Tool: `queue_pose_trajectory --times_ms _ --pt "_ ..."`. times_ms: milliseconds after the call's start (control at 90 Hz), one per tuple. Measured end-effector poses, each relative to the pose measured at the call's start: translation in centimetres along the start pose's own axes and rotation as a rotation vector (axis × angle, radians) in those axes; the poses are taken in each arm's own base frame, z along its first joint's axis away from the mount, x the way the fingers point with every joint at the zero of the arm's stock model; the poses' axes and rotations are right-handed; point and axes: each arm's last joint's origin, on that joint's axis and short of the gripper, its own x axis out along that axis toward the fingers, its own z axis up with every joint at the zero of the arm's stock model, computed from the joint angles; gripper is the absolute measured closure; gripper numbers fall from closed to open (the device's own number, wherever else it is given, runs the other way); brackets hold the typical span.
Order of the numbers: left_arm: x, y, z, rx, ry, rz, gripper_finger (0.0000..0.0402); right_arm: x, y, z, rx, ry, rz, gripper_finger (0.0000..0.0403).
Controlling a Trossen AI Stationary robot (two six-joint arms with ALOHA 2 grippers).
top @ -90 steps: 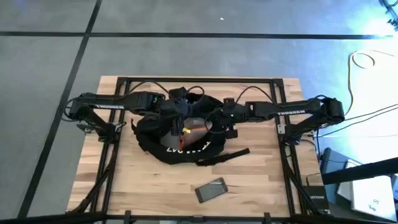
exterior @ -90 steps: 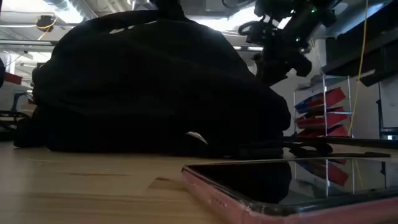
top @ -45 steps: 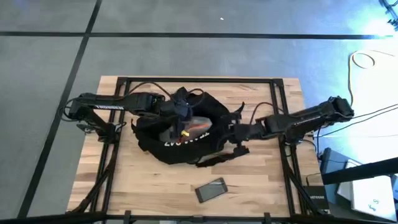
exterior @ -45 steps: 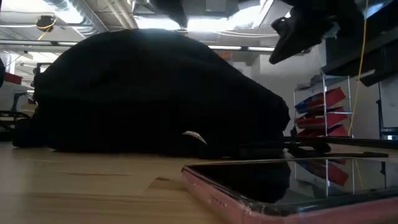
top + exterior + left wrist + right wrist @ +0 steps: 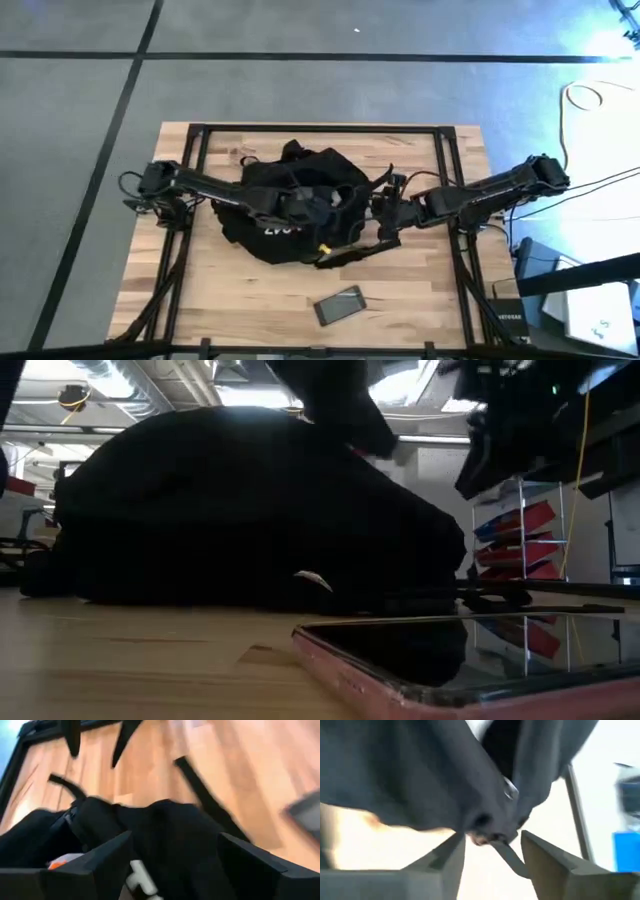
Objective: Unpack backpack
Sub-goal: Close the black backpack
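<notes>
Since the earlier frame the left claw [image 5: 322, 212] has moved from the top opening of the backpack [image 5: 290, 205] across to its front edge; its jaws stand open and hold nothing. The backpack lies mid-surface [image 5: 420, 300]. The right claw [image 5: 385, 212] hangs at the backpack's right side, seemingly pinching black fabric. Judging from this, unpacking is still underway.
</notes>
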Motion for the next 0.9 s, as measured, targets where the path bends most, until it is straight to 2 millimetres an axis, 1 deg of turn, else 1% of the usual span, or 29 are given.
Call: queue_pose_trajectory --times_ms 89,178,300,378,544,689,789,900 --pt "1.8 0.3 -1.1 -0.027 0.069 0.07 0.0126 0.8 0.0 -1.0 -0.014 0.03 -0.059 0.0185" --pt "3.1 0.4 -2.4 -0.048 0.157 0.092 0.0126 1.4 -0.1 -1.6 0.01 0.048 -0.062 0.0154" --pt "3.5 0.2 -3.1 -0.097 0.211 0.031 0.0126 1.9 -0.3 -1.6 0.041 0.044 -0.064 0.014" --pt "3.7 -0.5 -3.4 -0.104 0.237 -0.026 0.0126 1.9 -0.4 -1.2 0.055 0.01 -0.057 0.0139" --pt "3.3 -2.5 -3.7 -0.106 0.29 -0.083 0.0126 1.9 -0.1 0.0 0.07 -0.096 0.039 0.0139" --pt "2.4 -4.6 -4.4 -0.083 0.378 -0.115 0.0126 1.9 -0.1 -0.4 0.036 -0.063 0.052 0.0139" --pt "1.9 -6.1 -4.5 -0.073 0.396 -0.137 0.0126 1.9 0.0 -0.4 0.011 -0.065 0.053 0.0139" --pt "1.3 -7.6 -4.5 -0.053 0.401 -0.157 0.0126 1.9 0.2 -0.2 -0.013 -0.081 0.147 0.0139"
